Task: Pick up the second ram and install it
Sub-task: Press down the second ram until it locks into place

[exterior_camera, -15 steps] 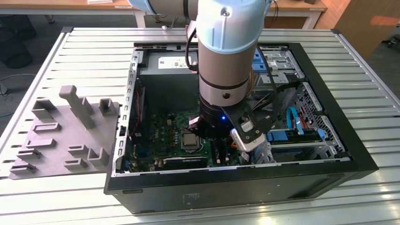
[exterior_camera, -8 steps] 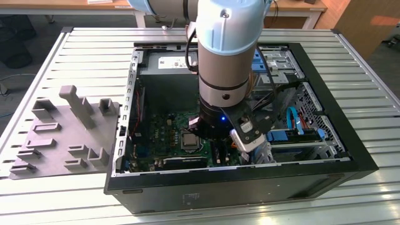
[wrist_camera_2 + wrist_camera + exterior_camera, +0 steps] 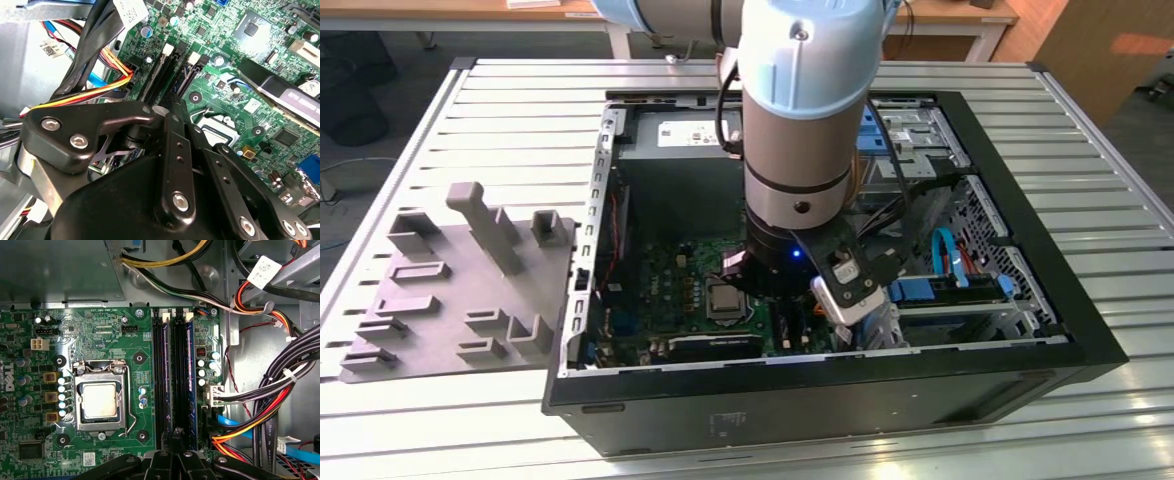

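In the first wrist view my gripper [image 3: 176,442] hangs low over the four long black memory slots [image 3: 162,375] beside the processor socket [image 3: 100,400]. A dark ram stick [image 3: 183,375] with a bluish side stands on edge in the slot farthest from the socket, and the gripper's tip is nearer the socket, by the other ram stick. The second wrist view shows the gripper [image 3: 171,102] pointing down at the same slots [image 3: 165,70]. It is shut and does not grip the stick. In the exterior view the gripper [image 3: 771,285] is deep inside the open computer case [image 3: 1014,330].
Bundles of black, yellow, red and orange cables [image 3: 270,405] crowd the space beside the slots. A grey moulded holder tray [image 3: 454,290] lies on the slatted table at the exterior view's left. The case's metal walls [image 3: 600,190] and drive bays [image 3: 921,130] close in around the arm.
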Controlling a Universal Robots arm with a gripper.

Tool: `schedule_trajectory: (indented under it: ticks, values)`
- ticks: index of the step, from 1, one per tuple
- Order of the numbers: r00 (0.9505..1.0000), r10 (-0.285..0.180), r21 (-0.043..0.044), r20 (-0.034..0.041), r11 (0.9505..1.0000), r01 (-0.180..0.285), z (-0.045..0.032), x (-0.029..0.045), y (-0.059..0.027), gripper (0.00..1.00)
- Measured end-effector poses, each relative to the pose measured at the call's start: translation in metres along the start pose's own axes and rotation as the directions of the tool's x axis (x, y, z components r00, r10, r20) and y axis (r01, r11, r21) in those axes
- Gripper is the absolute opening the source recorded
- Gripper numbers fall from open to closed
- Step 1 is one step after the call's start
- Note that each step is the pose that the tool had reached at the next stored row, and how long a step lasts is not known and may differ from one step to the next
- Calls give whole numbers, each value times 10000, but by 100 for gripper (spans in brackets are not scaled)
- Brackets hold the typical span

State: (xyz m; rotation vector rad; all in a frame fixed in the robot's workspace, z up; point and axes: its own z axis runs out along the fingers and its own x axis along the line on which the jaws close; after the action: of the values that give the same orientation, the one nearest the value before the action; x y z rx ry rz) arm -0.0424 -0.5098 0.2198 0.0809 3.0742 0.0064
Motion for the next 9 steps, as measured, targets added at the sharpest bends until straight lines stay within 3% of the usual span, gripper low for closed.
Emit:
schedule_trajectory:
  ticks: [9]
  values:
    - [10000, 0, -5, 1, 10000, 0, 16, 2, -1, 11]
